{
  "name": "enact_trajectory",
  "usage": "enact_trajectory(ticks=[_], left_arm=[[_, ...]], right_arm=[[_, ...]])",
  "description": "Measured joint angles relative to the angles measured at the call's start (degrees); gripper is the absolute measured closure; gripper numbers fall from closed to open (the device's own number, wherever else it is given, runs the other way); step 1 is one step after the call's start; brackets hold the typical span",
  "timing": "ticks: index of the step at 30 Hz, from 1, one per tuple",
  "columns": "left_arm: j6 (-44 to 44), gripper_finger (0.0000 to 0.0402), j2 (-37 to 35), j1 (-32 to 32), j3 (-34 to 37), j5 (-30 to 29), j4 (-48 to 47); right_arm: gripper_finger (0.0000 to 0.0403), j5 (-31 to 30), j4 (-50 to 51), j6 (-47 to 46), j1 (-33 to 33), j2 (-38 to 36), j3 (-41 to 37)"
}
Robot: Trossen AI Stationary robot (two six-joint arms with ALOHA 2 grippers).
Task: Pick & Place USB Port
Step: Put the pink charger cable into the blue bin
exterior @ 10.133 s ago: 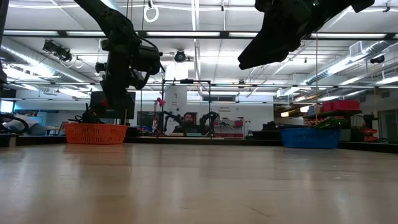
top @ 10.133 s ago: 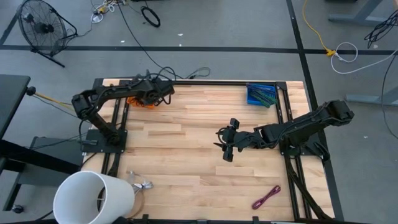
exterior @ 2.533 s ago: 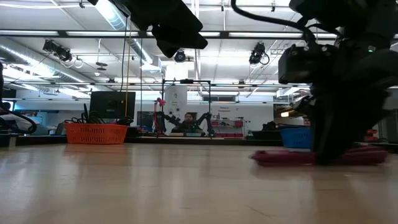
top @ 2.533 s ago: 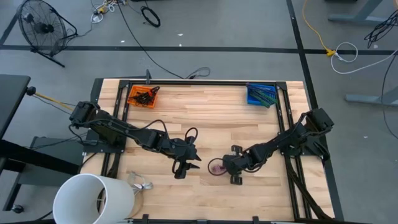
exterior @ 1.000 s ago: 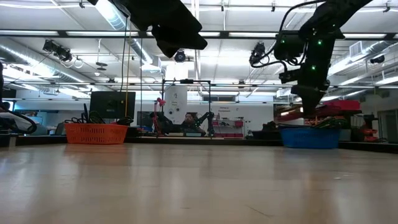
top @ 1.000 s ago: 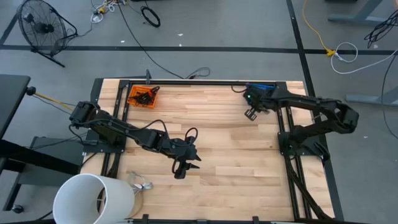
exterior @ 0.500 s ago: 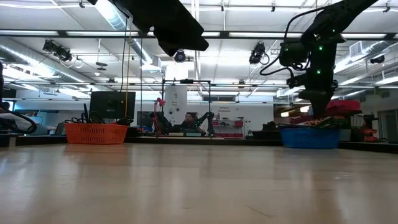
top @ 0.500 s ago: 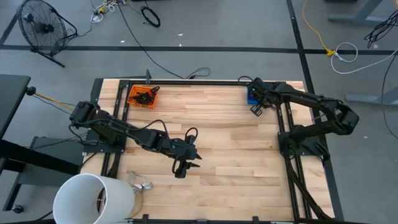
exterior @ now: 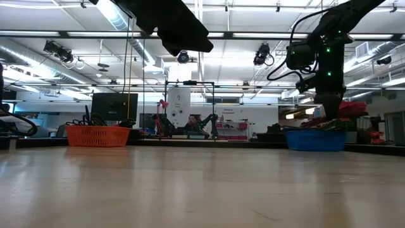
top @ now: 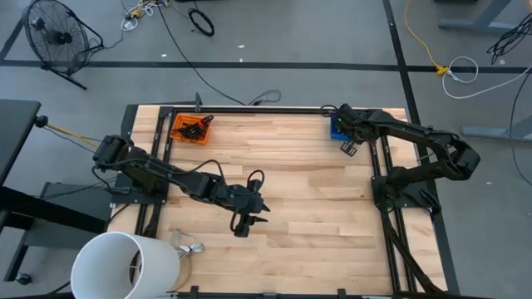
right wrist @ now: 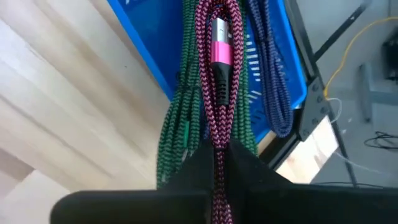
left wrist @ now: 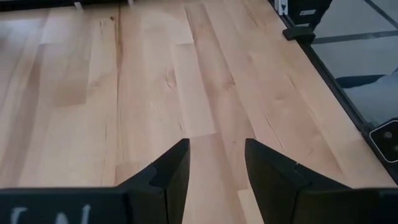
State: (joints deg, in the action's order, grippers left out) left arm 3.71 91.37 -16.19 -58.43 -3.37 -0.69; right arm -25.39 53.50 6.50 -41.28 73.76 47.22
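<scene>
My right gripper [top: 348, 147] hangs over the blue basket [top: 334, 128] at the table's far right, shut on a coiled pink braided USB cable [right wrist: 219, 81]. The cable's silver plug with a pink collar [right wrist: 218, 38] shows beyond the fingertips. Green cables [right wrist: 177, 134] and a dark blue cable [right wrist: 273, 81] lie in the basket under it. In the low view the pink cable [exterior: 352, 108] shows just above the basket [exterior: 314, 139]. My left gripper [top: 242, 226] hovers open above the middle of the wooden table, nothing between its fingers [left wrist: 216, 152]. My right gripper pinches the bundled strands of the pink cable [right wrist: 218, 144] between its two fingers, several strands together. The fingers point steeply down, along the bundle. The looped end with the plug reaches past the fingertips and hangs over the blue basket, clear of the table.
An orange basket [top: 189, 128] with dark cables stands at the far left. A big white tub [top: 125, 266] and a small silver thing [top: 188, 247] sit at the near left corner. Bare wood [top: 316, 208] lies between the arms.
My right gripper has gone toward the table's right edge, bringing the pink cable from the table to over the blue basket, and its wrist has turned a good deal. It has closed on the cable.
</scene>
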Motion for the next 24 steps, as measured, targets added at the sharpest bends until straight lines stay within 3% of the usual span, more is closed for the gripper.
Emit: enact_trajectory(ticks=[10, 18, 24], left_arm=[[-0.15, 0.0243, 0.0, 0.06, 0.0, -0.05, 0.12], [-0.51, 0.0243, 0.0, 1.53, 0.0, -0.08, 0.11], [-0.3, 0.0243, 0.0, 2.66, 0.0, -0.05, 0.09]], right_arm=[[0.0393, 1.68, -4.5, 8.39, 1.68, 0.09, 0.0], [0.0393, -6.0, -5.81, 12.37, 5.0, 0.11, 0.02], [0.0393, -5.72, -7.07, 14.04, 5.13, 0.33, 0.02]])
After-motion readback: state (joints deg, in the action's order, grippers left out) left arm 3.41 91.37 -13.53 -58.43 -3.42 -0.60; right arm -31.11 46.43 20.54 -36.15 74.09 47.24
